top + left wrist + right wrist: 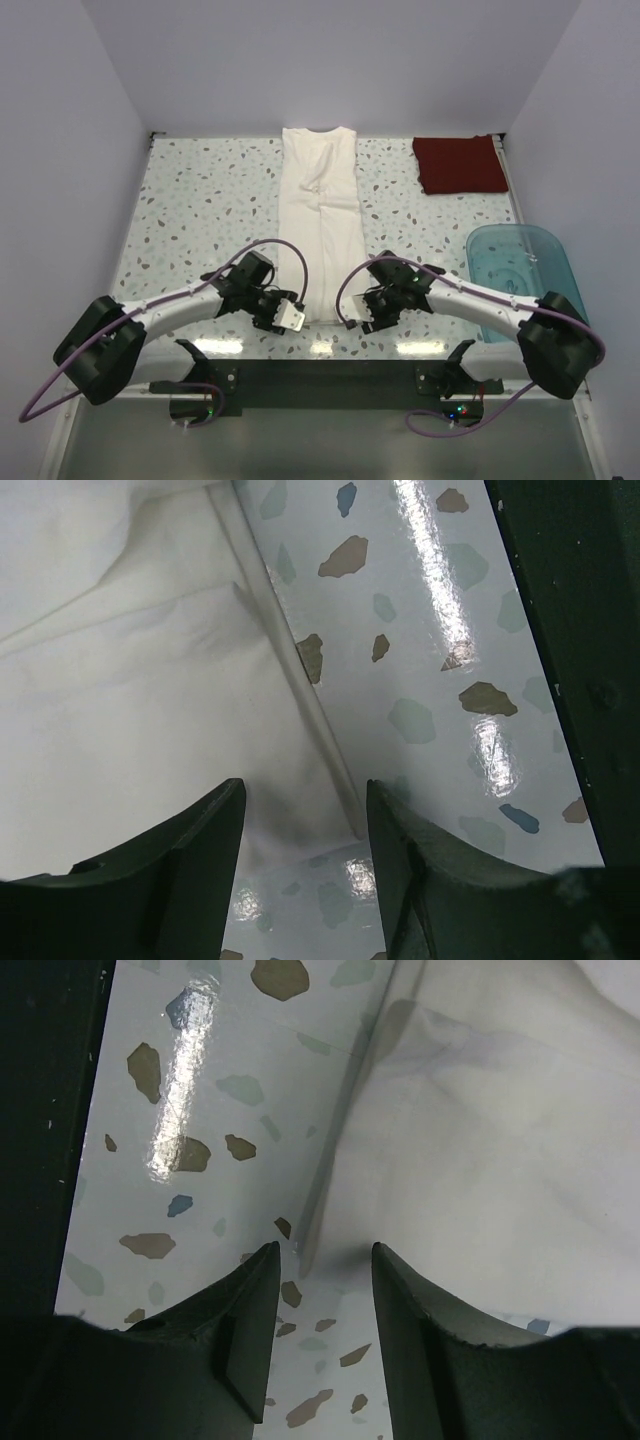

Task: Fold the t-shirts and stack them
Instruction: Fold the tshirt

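The white t-shirt (320,200) lies flat as a long narrow strip down the middle of the table, collar at the far end. A dark red t-shirt (458,163) sits folded as a rectangle at the back right. My left gripper (293,320) is at the strip's near left corner. In the left wrist view it (305,810) is open, and the hem corner of the white cloth (130,680) lies between the fingertips. My right gripper (360,318) is at the near right corner. It (322,1255) is also open, straddling the cloth's (500,1140) corner edge.
A translucent teal plastic bin (520,268) stands at the right edge, close to the right arm's elbow. The speckled tabletop (200,200) is walled on three sides. A black mounting bar (320,380) runs along the near edge.
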